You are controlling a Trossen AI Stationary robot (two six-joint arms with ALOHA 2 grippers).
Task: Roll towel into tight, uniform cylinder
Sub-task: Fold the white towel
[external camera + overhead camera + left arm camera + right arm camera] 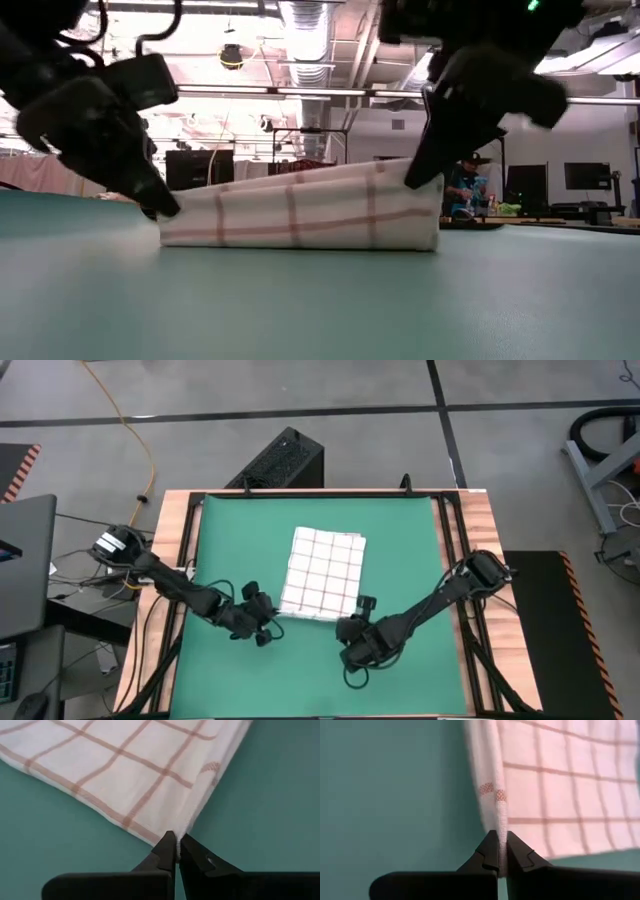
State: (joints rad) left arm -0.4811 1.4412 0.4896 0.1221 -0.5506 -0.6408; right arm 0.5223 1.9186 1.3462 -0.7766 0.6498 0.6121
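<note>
We count one towel (322,573), one green mat (220,530), two arms and two grippers, so nothing is doubled up. The towel is white with thin reddish grid lines and lies spread on the middle of the mat, a bit skewed, not rolled into anything. Its near edge is where the action is: the left gripper (268,618) sits at the near left corner and the right gripper (352,622) at the near right corner.

The wrist views show what the overhead can't. In the left one, the left gripper's two dark fingers are pinched together with the towel's corner tip caught between them. In the right one, the right gripper's fingers are closed on the towel's hemmed edge, the cloth rising up from between the tips.

The low view adds the height: the right corner is lifted off the mat, higher than the left one, so the cloth slopes down toward the left gripper, which is a little above the mat. From above that just looks flat. The low view also catches a person (463,186) seated far back in the room.
</note>
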